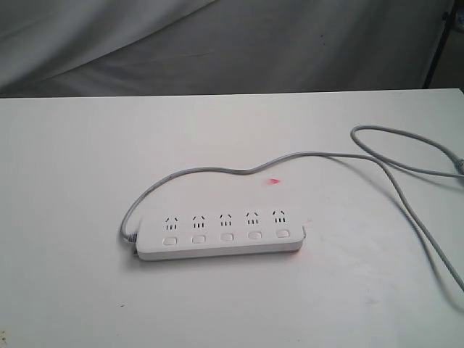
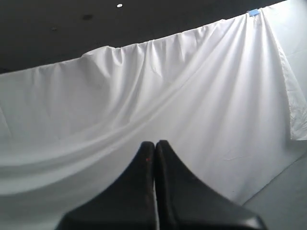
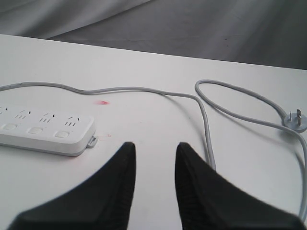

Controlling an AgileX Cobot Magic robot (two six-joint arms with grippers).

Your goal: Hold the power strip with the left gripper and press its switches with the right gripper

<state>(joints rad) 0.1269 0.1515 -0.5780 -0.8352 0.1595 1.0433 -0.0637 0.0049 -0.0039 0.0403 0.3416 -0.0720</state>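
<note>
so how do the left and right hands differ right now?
Left hand has its fingers pressed together; right hand has its fingers apart, empty. Left hand faces the white drape; right hand looks over the table toward the power strip. Both are black and touch nothing.

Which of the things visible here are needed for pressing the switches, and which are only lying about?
Belong to the job: power strip, its switches, left claw (shut), right claw (open).

Only lying about: trailing cord with its plug, red mark on the table, white cloth behind.
</note>
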